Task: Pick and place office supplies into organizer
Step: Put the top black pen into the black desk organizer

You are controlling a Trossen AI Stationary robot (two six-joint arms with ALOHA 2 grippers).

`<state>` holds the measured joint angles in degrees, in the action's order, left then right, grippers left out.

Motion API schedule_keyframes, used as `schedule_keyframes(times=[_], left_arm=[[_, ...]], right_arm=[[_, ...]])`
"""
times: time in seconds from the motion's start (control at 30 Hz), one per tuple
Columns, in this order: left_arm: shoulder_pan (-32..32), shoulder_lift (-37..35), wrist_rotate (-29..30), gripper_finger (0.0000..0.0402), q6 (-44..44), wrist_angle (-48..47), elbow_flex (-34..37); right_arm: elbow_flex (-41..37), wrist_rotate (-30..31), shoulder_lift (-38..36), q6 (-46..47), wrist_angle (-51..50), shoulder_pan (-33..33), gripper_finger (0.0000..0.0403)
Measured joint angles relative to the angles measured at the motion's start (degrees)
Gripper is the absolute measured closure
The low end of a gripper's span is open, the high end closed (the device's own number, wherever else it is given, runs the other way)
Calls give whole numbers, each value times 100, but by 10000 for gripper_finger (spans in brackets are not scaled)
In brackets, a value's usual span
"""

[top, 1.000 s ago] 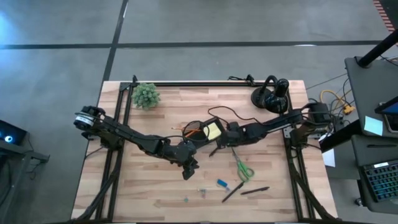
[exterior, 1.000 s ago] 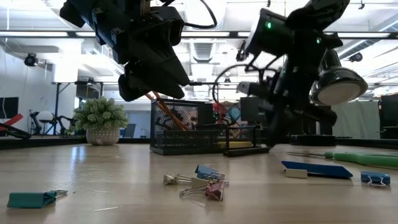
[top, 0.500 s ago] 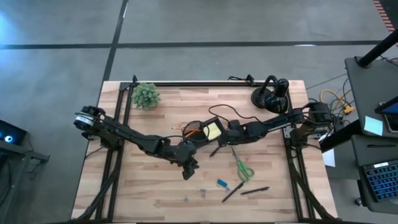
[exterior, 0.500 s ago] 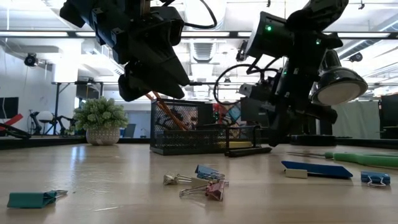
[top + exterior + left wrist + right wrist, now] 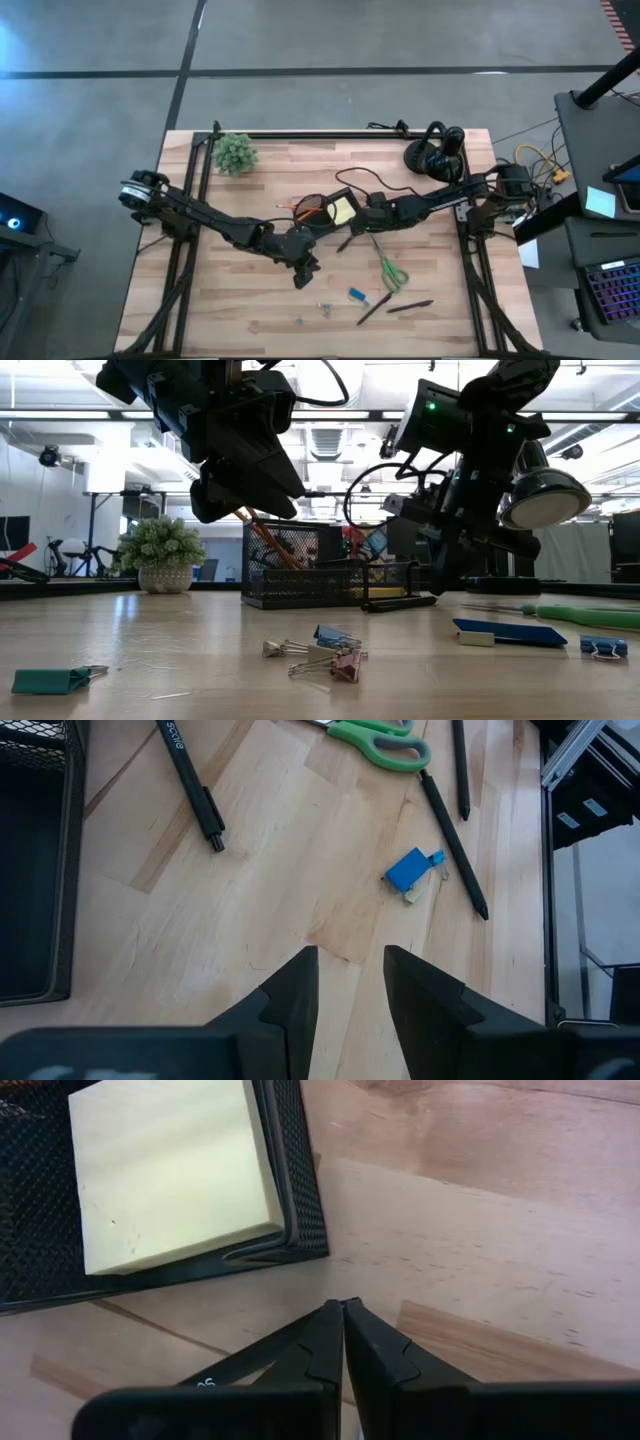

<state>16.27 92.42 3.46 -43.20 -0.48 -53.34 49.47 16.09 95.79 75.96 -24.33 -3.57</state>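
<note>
At table centre I see both arms meeting near the organizer [image 5: 325,209]. Left arm reaches from 9 o'clock, its left gripper [image 5: 306,272] hovering above bare wood just at 7 o'clock of the organizer; fingers [image 5: 293,995] parted with a narrow gap, pinching nothing. Right arm stretches in from 3 o'clock, right gripper [image 5: 352,237] low beside the organizer's 4 o'clock corner, fingers [image 5: 322,1342] pressed together, nothing visibly between them.

Sticky-note pad [image 5: 170,1170] sits flat in the organizer's tray compartment; orange pencils [image 5: 262,538] lean in the taller mesh cup.

Loose items, all toward 5–6 o'clock of the table: one black pen [image 5: 350,241] right under the right gripper, scissors [image 5: 390,271] at 5 o'clock of it, two more pens [image 5: 392,308] near the front edge, blue piece [image 5: 357,295] beside them, binder clips [image 5: 322,652] near the front edge at 6 o'clock.

Open room: wide bare wood at 7–9 o'clock and at 3–4 o'clock. Potted plant [image 5: 235,154] sits at the 11 o'clock corner, round black object [image 5: 436,152] at 1 o'clock, both well apart from the arms.
</note>
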Motion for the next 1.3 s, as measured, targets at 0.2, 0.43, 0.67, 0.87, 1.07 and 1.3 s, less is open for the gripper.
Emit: schedule_keyframes(times=[0.2, 0.43, 0.67, 0.87, 1.07, 1.3], left_arm=[[-2, 0, 2, 300, -4, 1, 0], [-2, 0, 2, 300, -15, 1, 2], [2, 0, 1, 300, -13, 1, 4], [28, 0, -110, 300, 31, 89, 11], [-61, 35, -354, 300, 913, 526, -202], [-636, 489, -13, 255, 2022, -159, -1078]], right_arm=[[0, 2, 43, -86, 92, 24, 394], [0, -123, 262, -99, 323, 22, 394], [1, -126, 256, -125, 260, 21, 394], [55, -61, -95, -665, -24, 9, 394], [374, -41, -690, -1725, -1064, -55, 394], [649, 179, -1192, -1704, -2369, -427, 371]])
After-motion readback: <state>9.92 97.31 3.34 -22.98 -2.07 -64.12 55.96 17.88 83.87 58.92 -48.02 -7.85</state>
